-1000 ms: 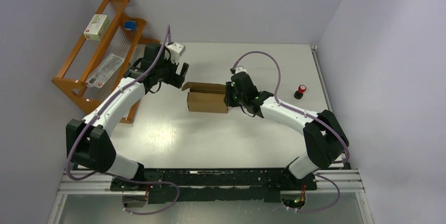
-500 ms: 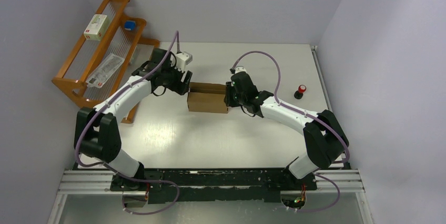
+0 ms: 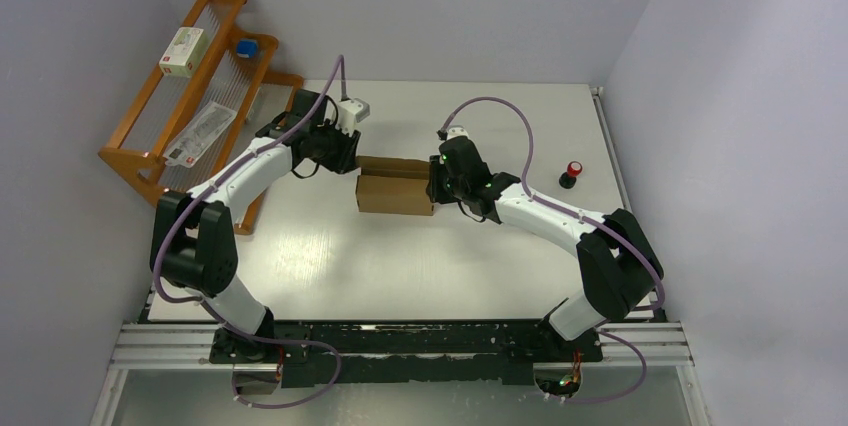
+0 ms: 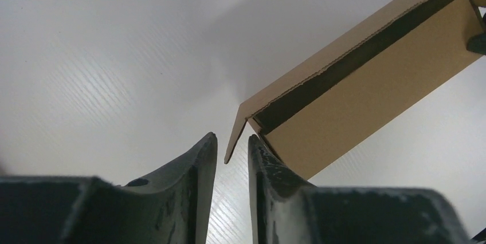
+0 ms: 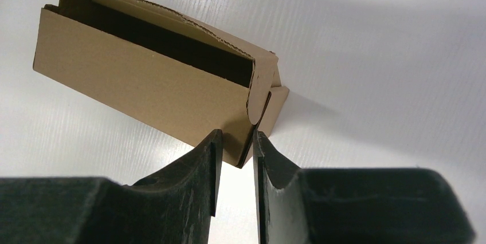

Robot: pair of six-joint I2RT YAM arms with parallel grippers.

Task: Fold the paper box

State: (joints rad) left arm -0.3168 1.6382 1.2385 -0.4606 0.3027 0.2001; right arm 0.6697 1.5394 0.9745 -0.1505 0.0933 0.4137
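Note:
The paper box [image 3: 395,194], plain brown cardboard with its long top open, lies mid-table between both arms. My left gripper [image 3: 350,158] is at its left end. In the left wrist view the box [image 4: 367,83] runs off to the upper right, and its loose end flap [image 4: 236,135] stands inside the narrow gap of the left gripper [image 4: 232,146], the right finger against the box corner. My right gripper [image 3: 434,184] is at the right end. In the right wrist view the box [image 5: 143,83] has its end wall pinched by the right gripper [image 5: 236,141].
A wooden rack [image 3: 130,151] leans at the far left, holding a white labelled box [image 3: 185,51], a blue item [image 3: 245,47] and a flat packet [image 3: 200,134]. A small black object with a red cap [image 3: 571,174] stands right of the box. Walls close in behind and on the right.
My left arm sank a little and shifted slightly at the box's left end, and its jaws narrowed from wide open around the flap. The right arm and box stayed put.

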